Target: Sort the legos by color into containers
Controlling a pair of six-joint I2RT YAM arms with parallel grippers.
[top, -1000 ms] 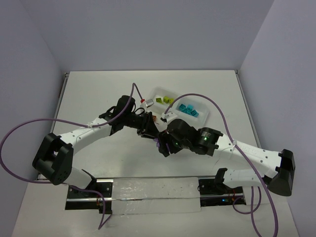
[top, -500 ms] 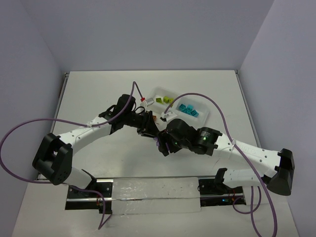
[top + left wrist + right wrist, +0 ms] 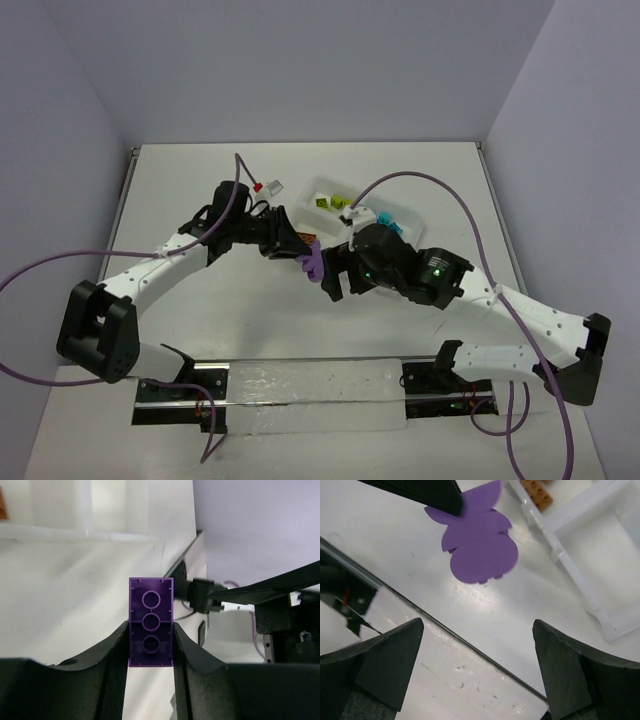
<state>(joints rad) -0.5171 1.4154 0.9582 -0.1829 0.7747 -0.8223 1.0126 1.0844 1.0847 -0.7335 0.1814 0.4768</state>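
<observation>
White table (image 3: 190, 180), tray (image 3: 413, 221) partly hidden

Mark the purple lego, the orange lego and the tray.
purple lego (image 3: 151, 622): left wrist view, middle circle of its face.
orange lego (image 3: 537, 494): right wrist view, studded face.
tray (image 3: 600, 550): right wrist view, bare compartment floor.

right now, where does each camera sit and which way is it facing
Top external: above and behind the arm bases, looking down on the table; the left arm and right arm show, reaching toward the tray.
Left wrist: on the left wrist, looking along its fingers, shut on the purple lego.
Right wrist: on the right wrist, looking down at the table; its open fingers show at the bottom.
Shared: all three views show the purple lego.
</observation>
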